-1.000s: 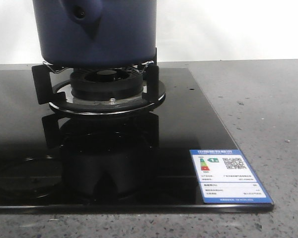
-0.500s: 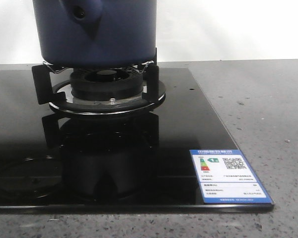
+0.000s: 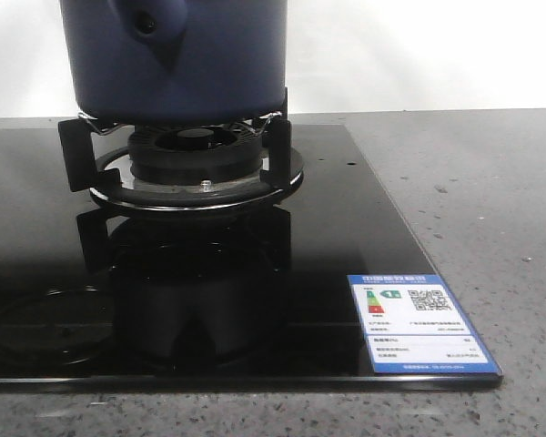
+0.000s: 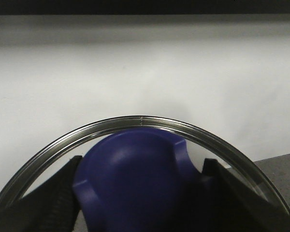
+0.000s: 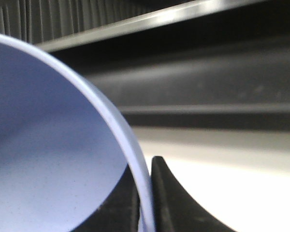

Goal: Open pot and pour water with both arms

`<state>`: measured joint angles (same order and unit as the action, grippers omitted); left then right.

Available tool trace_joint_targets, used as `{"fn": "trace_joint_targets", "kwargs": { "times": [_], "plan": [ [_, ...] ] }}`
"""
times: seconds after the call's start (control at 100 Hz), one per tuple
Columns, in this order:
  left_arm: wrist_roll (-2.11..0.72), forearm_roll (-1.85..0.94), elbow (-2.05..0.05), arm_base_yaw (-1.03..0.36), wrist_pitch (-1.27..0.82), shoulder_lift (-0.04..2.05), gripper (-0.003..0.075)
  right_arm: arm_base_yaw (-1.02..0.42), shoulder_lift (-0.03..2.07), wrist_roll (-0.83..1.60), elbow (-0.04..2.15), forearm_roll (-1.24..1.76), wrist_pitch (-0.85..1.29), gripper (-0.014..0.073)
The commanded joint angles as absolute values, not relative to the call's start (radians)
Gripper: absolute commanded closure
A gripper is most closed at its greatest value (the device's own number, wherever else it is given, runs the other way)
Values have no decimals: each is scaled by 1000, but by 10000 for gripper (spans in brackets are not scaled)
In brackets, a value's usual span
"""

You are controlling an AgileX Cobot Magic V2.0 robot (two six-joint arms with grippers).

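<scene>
The dark navy pot point(image 3: 191, 64) stands on the burner point(image 3: 196, 155) of a black glass hob, its handle socket with a round hole point(image 3: 147, 23) facing me; its top is cut off by the front view's edge. Neither gripper shows in the front view. In the left wrist view my left gripper point(image 4: 142, 164) is shut on the dark blue knob point(image 4: 135, 179) of a glass lid with a metal rim point(image 4: 140, 120), held in front of a white wall. In the right wrist view my right gripper point(image 5: 145, 176) is shut on the rim of a light-blue bowl point(image 5: 48, 154), one finger inside and one outside.
The hob's glass point(image 3: 346, 228) carries a blue-and-white label point(image 3: 419, 323) at its front right corner. Grey speckled countertop point(image 3: 491, 200) lies to the right of the hob. A white wall stands behind the pot.
A faint round reflection on the hob glass at the front left shifts slightly. The pot has not moved.
</scene>
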<state>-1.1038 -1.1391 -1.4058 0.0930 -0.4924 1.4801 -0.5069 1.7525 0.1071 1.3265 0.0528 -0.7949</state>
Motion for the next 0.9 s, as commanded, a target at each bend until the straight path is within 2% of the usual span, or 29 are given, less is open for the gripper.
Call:
{"fn": "trace_joint_targets", "kwargs": {
  "times": [0.0, 0.13, 0.26, 0.52, 0.72, 0.89],
  "plan": [
    [-1102, -1210, -1447, 94, -463, 1427, 335, -500, 1662, 110, 1361, 55, -777, 657],
    [-1102, -1221, -1447, 94, -493, 1427, 335, -480, 1598, 110, 1394, 74, -582, 657],
    [-1105, -1258, -1447, 94, -539, 1427, 335, -428, 1532, 110, 1457, 116, -279, 655],
    [-1184, -1409, -1447, 88, -684, 1427, 335, -208, 1437, 110, 1596, 170, 407, 655],
    [-1233, -1427, -1447, -7, -722, 1429, 335, -38, 1430, 110, 1607, 170, 804, 655],
    [-1250, -1419, -1447, -108, -722, 1435, 335, 74, 1465, 110, 1607, 168, 1058, 655]
  ]
}}
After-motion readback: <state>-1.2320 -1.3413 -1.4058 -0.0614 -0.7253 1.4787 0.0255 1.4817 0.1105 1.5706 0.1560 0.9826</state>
